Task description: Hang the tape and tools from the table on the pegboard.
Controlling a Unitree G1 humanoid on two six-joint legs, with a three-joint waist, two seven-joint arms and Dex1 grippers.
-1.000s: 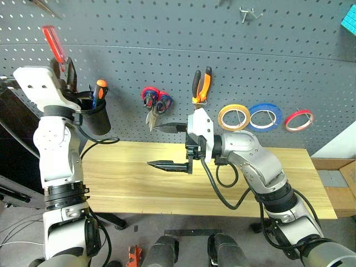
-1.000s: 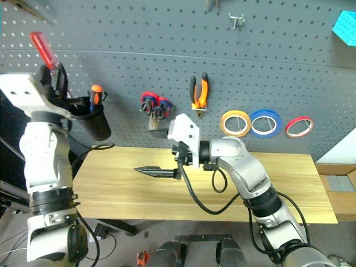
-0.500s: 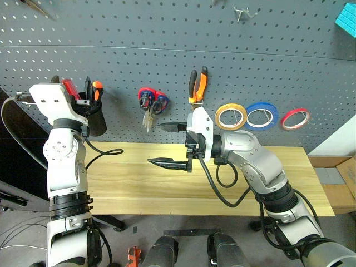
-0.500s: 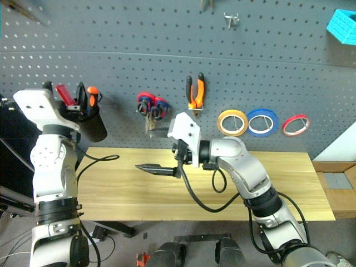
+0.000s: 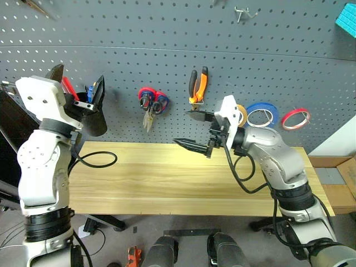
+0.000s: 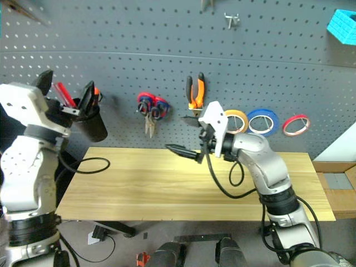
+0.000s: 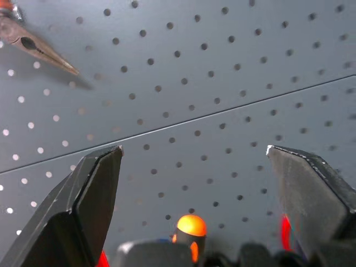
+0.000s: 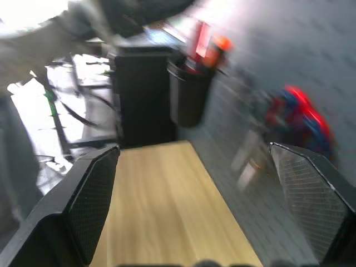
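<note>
Over on the left, the left gripper (image 5: 78, 89) hangs with its jaws spread wide and empty just above the black cup (image 5: 94, 119) on the pegboard (image 5: 167, 33), where the red-handled screwdriver (image 5: 69, 89) stands beside an orange-topped one (image 6: 95, 92). Along the board come the red-and-blue scissors (image 5: 150, 103), the orange-and-black pliers (image 5: 199, 84), then the yellow tape (image 6: 238, 121), partly hidden behind the right wrist, with a blue roll (image 5: 261, 114) and a red roll (image 5: 295, 118) beyond. The right gripper (image 5: 193, 130) points sideways above the table (image 5: 167, 178), fingers apart, holding nothing. I'd say the screwdriver step is finished; the tabletop looks bare, so next comes drawing both arms back.
</note>
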